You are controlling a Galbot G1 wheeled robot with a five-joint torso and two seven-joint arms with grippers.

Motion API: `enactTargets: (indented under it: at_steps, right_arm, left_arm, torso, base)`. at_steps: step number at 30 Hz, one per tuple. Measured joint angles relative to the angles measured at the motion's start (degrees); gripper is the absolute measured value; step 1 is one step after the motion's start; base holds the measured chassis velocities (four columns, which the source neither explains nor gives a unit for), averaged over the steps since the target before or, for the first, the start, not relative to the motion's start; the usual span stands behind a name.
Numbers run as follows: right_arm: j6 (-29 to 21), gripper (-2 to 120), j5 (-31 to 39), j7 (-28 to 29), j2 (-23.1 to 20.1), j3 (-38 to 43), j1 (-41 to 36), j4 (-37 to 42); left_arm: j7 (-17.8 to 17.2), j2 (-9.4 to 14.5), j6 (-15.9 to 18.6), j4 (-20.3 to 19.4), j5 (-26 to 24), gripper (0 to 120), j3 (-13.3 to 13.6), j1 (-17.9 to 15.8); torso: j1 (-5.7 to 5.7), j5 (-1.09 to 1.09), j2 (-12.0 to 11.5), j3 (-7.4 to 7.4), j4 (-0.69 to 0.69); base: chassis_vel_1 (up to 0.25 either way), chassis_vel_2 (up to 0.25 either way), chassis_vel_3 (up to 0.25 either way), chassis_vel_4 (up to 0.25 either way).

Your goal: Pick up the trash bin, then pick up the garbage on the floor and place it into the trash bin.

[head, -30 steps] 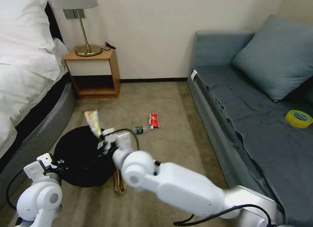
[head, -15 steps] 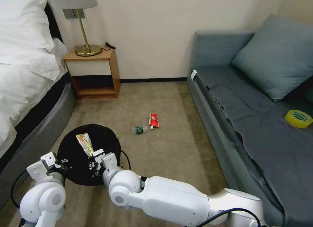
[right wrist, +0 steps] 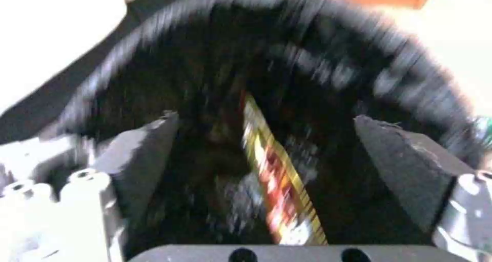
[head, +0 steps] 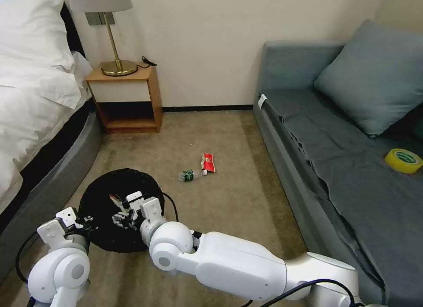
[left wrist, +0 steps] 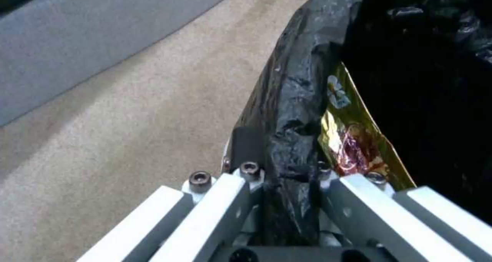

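Note:
The trash bin, round and lined with a black bag, hangs low at the front left. My left gripper is shut on the trash bin's bagged rim. My right gripper stands open over the bin's mouth, its fingers wide apart. A yellow-brown snack wrapper lies loose inside the bin between them. On the carpet farther off lie more garbage: a small clear bottle with a green label and a red-white packet.
A bed runs along the left, and a wooden nightstand with a brass lamp stands at the back. A grey sofa lines the right, with a cushion and a yellow tape roll on it. Open carpet lies between.
My right gripper carried the snack wrapper from above the bin down into its mouth and opened; the wrapper now lies inside. The left gripper kept its hold on the rim.

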Motion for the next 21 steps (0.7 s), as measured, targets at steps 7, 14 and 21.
enactTargets:
  at_steps: [7, 14, 21]
  right_arm:
    - [-0.4, 100, -1.32, -0.69, -1.39, 6.52, 2.53, 3.17]
    - [-1.78, 100, -1.18, -0.35, -3.23, 12.32, 3.41, 4.41]
    - [-6.73, 100, -1.0, 0.33, -9.99, 13.42, 2.05, -0.86]
  left_arm:
    - [0.07, 0.91, -0.03, 0.15, -0.42, 2, -0.92, -0.04]
    - [0.19, 1.44, -0.05, 0.46, -1.04, 2, -2.44, -0.28]
    - [0.74, 2.35, -0.06, 0.58, -1.58, 2, -5.8, -0.52]
  torso:
    - [0.0, 0.01, 0.0, 0.0, 0.0]
    - [0.0, 0.01, 0.0, 0.0, 0.0]
    - [0.0, 0.01, 0.0, 0.0, -0.02]
  base:
    - [0.0, 0.0, 0.0, 0.0]
    - [0.0, 0.0, 0.0, 0.0]
    - [0.0, 0.0, 0.0, 0.0]
